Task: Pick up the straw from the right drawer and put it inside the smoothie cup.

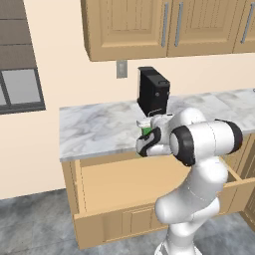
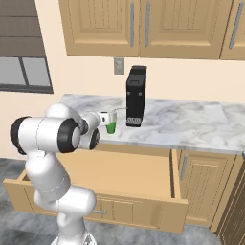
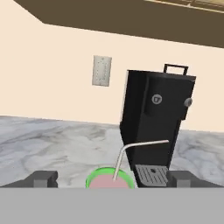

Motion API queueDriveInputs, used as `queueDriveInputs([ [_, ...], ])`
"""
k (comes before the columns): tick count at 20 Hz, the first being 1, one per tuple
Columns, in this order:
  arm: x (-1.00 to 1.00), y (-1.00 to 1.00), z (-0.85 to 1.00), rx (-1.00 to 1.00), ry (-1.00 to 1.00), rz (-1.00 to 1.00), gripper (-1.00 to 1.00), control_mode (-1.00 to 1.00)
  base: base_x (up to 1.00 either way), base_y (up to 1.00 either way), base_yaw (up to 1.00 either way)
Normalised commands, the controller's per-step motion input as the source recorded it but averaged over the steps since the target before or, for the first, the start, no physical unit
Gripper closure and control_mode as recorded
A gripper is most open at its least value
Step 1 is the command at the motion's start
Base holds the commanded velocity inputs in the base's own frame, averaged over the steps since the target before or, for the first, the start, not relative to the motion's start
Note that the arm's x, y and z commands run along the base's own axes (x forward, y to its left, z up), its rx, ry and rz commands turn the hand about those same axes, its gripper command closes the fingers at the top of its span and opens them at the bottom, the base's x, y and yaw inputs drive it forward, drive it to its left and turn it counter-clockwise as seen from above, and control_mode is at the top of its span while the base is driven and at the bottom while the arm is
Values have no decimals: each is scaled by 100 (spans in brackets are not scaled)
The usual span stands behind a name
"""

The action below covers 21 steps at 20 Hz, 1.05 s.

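Marble counter [image 3: 43, 140] holds round green smoothie cup [image 3: 109, 179] with thin bent straw [image 3: 124, 151]; end effector [image 3: 111, 178] spread.

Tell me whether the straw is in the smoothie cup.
In. The straw rises from the pink fill inside the smoothie cup, bent end pointing sideways.

straw [image 3: 124, 154]: stands in the smoothie cup [image 3: 110, 180], between the fingertips [image 3: 42, 179], bent end above
smoothie cup: on the counter [image 3: 52, 140], just ahead of the fingers
coffee machine [image 3: 154, 118]: behind the cup, toward the right finger
right drawer [image 2: 124, 174]: open, below the counter's edge
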Motion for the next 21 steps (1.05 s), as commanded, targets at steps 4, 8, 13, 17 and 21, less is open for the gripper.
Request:
queueDriveInputs([
  [4, -70, 73, 22, -20, 2, 0, -100, -100, 0, 0, 0],
  [8, -61, 74, 45, -17, 17, 0, -100, -100, 0, 0, 0],
  [13, -56, 73, 58, -14, 24, 0, -100, -100, 0, 0, 0],
  [17, -41, 74, 68, -11, 23, 0, -100, -100, 0, 0, 0],
  [21, -26, 68, 68, -8, 13, -2, -100, -100, 0, 0, 0],
])
